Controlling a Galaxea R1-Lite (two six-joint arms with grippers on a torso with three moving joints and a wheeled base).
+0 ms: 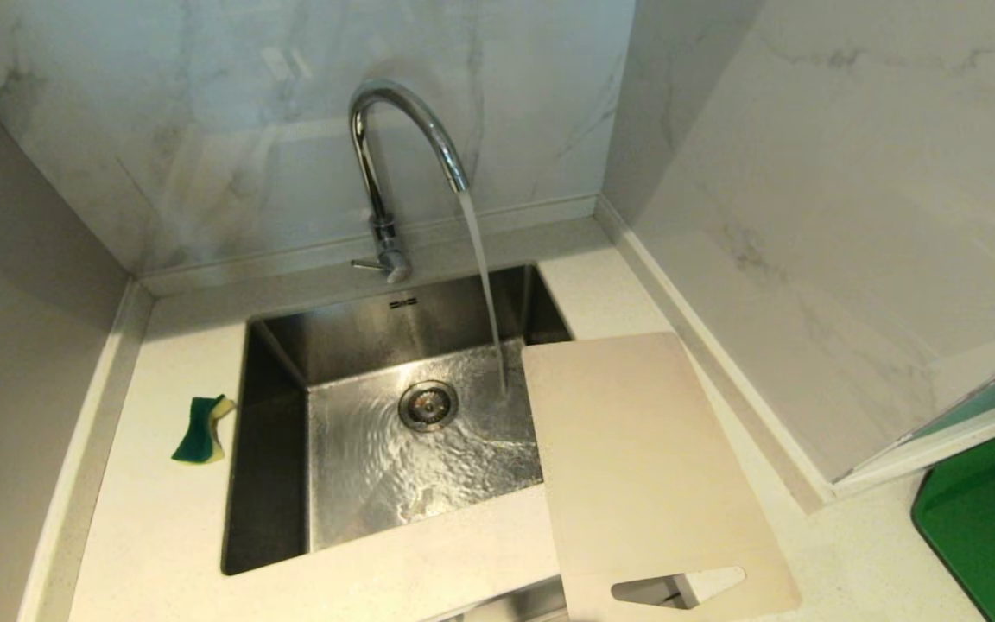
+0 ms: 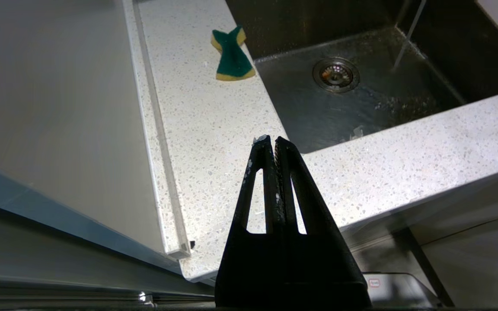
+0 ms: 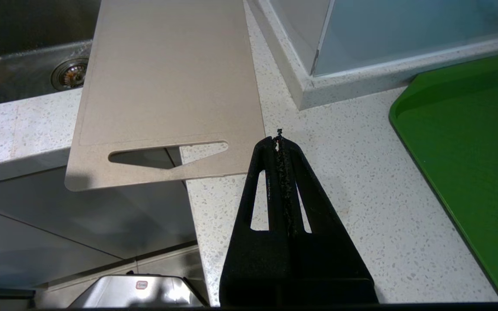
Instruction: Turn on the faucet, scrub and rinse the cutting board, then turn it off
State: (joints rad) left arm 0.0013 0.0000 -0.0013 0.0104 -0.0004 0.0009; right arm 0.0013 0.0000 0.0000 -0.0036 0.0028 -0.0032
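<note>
While my left gripper (image 2: 270, 140) hangs over the front edge of the speckled stone counter (image 2: 214, 129), its black ribbed fingers pressed together on nothing, my right gripper (image 3: 279, 139) is likewise closed and empty, just beside the cutting board (image 1: 644, 458). That board is thin, matte beige, round-cornered, with a long tapered handle slot; it lies flat on the counter to the right of the sink (image 1: 273, 449), its handle end overhanging the counter's front and its inner edge reaching over the basin. A glossy green mat (image 3: 469, 151) is cut off at the right. Left of the steel basin rests a curled green-and-yellow sponge (image 1: 201, 429). Farthest back, the chrome gooseneck faucet (image 1: 394, 138) pours a stream beside the round drain (image 1: 427, 405). A small mark on the basin's back wall is unreadable.
</note>
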